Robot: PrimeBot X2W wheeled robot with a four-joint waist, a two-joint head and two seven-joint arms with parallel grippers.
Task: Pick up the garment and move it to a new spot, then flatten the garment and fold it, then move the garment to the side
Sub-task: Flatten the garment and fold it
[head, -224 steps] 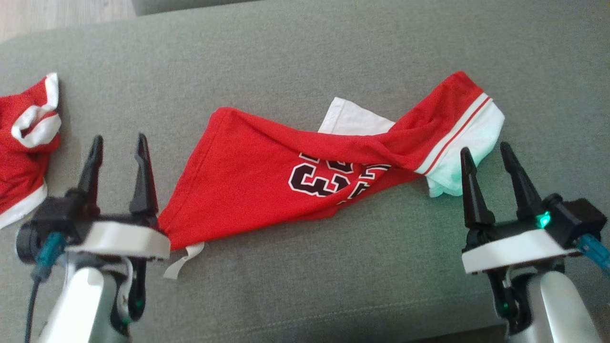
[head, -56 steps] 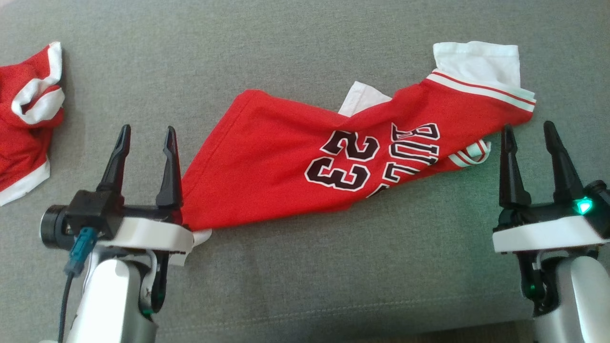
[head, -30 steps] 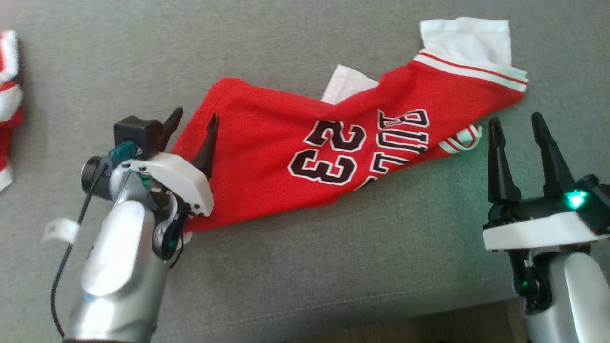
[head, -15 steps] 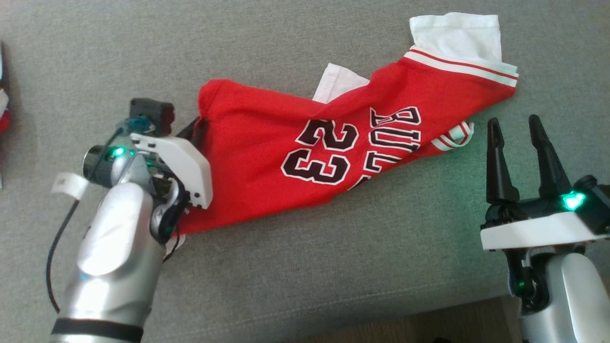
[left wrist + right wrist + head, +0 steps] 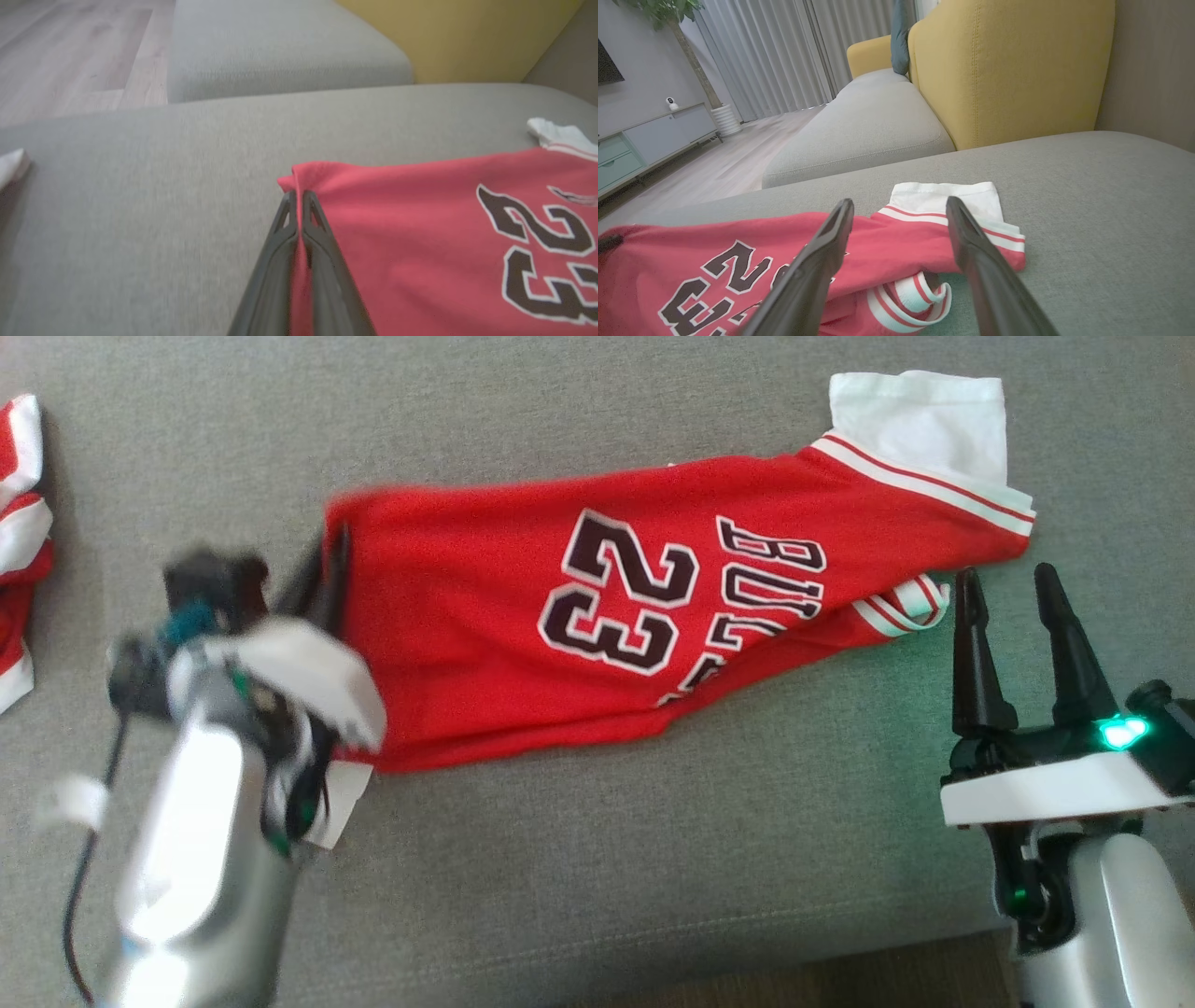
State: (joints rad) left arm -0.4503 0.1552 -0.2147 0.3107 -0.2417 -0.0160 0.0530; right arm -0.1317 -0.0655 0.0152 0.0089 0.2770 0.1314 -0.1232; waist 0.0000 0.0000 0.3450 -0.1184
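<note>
1. We see a grey sofa (image 5: 653,877) across the frame.
2. A red shirt (image 5: 467,644) lies mid-frame on it.
3. Our left gripper (image 5: 299,193) pinches the shirt's upper-left corner.
4. Our right gripper (image 5: 1006,581), lower right, stands wide, just beside the shirt.

You have swung the left gripper (image 5: 333,549) up from the lower left of the frame to the upper-left corner of the jersey (image 5: 467,616). Its fingers, spread wide a second ago, are now pinched together on the red hem there. Since that grip the corner has been drawn toward the left of the frame, away from the white sleeve end. The cloth that sagged in a twisted diagonal now lies wider, its top edge nearly straight and the 23 flat.
</note>
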